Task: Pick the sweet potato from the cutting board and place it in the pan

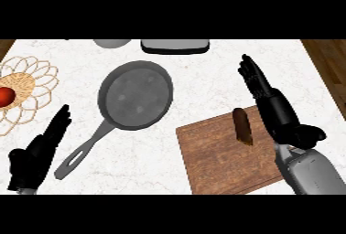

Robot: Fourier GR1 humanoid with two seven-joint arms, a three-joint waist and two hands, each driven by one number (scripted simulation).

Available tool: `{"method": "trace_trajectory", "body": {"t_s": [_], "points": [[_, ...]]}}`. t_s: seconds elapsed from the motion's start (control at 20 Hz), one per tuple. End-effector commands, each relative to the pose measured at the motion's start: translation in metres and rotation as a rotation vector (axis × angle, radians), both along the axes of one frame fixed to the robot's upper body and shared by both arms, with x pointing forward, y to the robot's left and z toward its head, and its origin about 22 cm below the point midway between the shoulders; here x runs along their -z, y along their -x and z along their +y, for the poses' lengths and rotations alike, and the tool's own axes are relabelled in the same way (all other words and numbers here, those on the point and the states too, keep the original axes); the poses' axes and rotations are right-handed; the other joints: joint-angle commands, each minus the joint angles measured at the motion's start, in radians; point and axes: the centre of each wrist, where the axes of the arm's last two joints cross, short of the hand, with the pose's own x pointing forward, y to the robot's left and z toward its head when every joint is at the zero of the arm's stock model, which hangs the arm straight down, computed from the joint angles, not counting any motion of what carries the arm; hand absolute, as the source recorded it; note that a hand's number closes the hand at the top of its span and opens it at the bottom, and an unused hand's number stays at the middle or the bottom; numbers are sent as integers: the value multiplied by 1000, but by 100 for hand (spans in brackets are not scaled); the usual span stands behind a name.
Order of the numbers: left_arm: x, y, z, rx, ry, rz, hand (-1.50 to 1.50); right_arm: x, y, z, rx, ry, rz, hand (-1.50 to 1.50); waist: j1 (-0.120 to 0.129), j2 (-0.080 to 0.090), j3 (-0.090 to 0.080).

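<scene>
The right hand (270, 98), fingers straight and released, hovers just right of the long brown sweet potato (242, 126) lying on the wooden cutting board (216, 160). It looks stiff, light, rounded; grasp its middle. Open white counter (196, 91) leads left to the grey metal pan (135, 96). The left hand (40, 148) rests open, lower left.
</scene>
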Motion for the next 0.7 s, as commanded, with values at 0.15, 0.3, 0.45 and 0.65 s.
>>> {"method": "trace_trajectory", "body": {"t_s": [0.15,0.3,0.45,0.65], "points": [[1,-7,4,-38,-53,-14,0,-1,-28,-10,412,173,0,-150,37,-7,31],[1,-7,5,-38,-79,-5,0,29,-20,-91,539,741,74,-150,10,5,-3],[8,1,10,-77,-76,34,0,37,-14,-89,1031,330,72,-150,-40,-25,27],[21,4,4,-90,-79,46,0,59,11,-79,1062,549,193,-150,-28,-23,22]]}}
